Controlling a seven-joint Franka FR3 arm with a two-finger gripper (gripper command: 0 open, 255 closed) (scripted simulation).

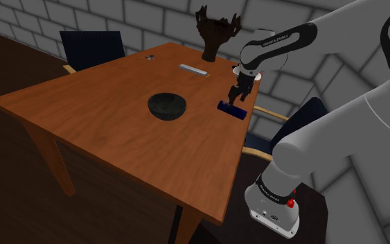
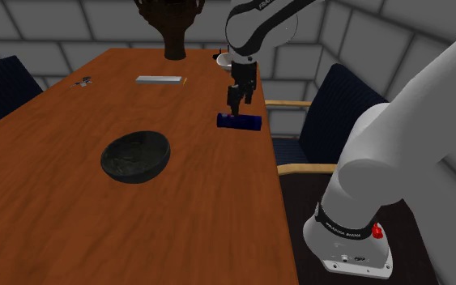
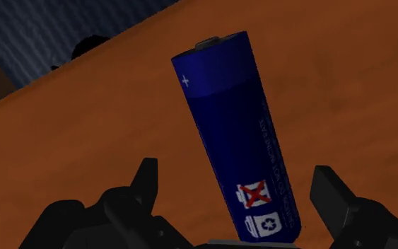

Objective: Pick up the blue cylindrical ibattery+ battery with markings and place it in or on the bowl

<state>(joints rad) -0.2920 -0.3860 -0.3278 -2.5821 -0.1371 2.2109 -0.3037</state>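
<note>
The blue battery (image 1: 232,109) (image 2: 240,121) lies on its side on the brown table (image 1: 117,132), close to the edge nearest the stand. White markings and a crossed-out bin symbol show on the battery (image 3: 236,134) in the wrist view. My gripper (image 1: 236,97) (image 2: 235,109) (image 3: 237,175) points down right over it, open. The fingers (image 3: 146,180) stand apart on either side of the battery without touching it. The dark bowl (image 1: 167,106) (image 2: 136,156) sits upright mid-table, to the shoulder view's left of the battery.
A dark vase (image 1: 216,33) (image 2: 169,24) stands at the table's far end. A flat grey bar (image 1: 193,69) (image 2: 159,79) and a small object (image 1: 149,57) lie beyond the bowl. Blue chairs (image 1: 93,47) (image 2: 339,113) flank the table.
</note>
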